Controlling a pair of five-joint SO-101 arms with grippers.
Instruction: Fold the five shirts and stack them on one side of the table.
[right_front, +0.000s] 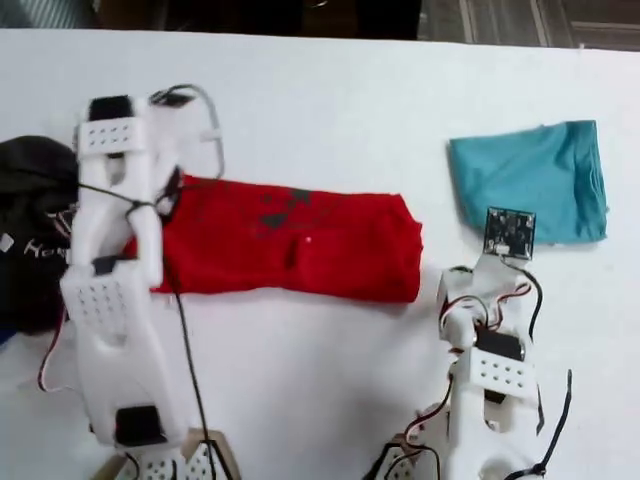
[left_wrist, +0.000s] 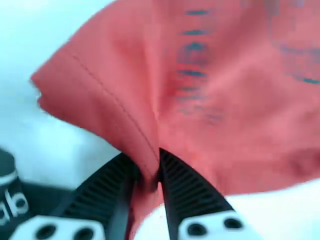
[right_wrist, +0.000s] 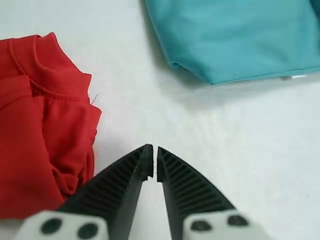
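Your left gripper (left_wrist: 151, 172) pinches the red shirt (right_front: 300, 245) mid-frame, while your right gripper (right_wrist: 154, 164) sits pressed together just below the teal shirt (right_front: 530, 180), upper right.

Robot lab: white table (right_front: 330, 90)

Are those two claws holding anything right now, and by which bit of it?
The left gripper is shut on the red shirt, pinching a fold along its stitched edge. The right gripper is shut and holds nothing.
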